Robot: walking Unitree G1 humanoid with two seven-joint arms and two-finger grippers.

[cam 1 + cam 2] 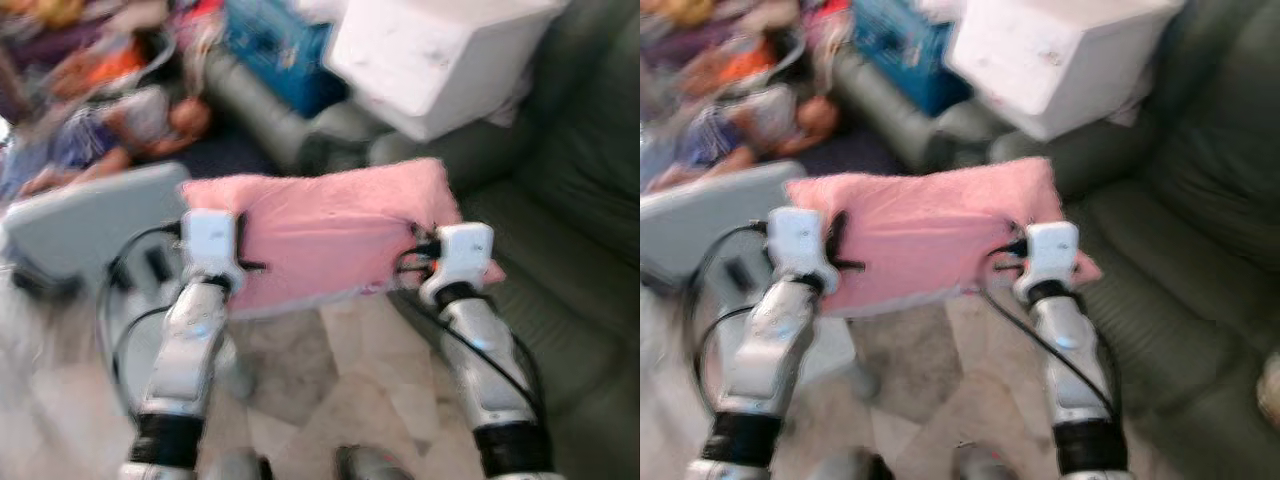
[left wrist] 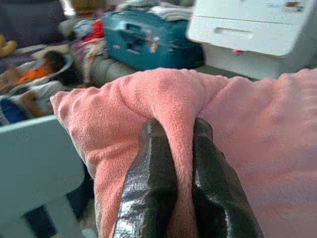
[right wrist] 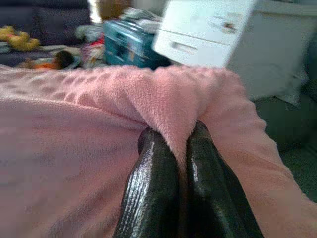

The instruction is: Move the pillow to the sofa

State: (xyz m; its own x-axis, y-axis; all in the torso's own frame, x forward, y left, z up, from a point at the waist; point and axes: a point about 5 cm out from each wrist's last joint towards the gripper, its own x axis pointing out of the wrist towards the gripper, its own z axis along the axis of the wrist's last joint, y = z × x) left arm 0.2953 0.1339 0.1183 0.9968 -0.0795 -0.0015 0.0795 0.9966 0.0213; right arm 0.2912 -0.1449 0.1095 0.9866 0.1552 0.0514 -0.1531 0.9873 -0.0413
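Home, cluttered living room.
Dark green sofa, white drawer unit, teal suitcase, dolls, marble-tiled floor.

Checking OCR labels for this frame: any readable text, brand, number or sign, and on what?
None readable.
White drawer unit: a small sticker at its top corner, too blurred to read.
Teal suitcase: small tags on its front, too small to read.
Pink pillow, pinched by the left gripper and the right gripper: no print.
Sofa: no label seen.

White box on green sofa
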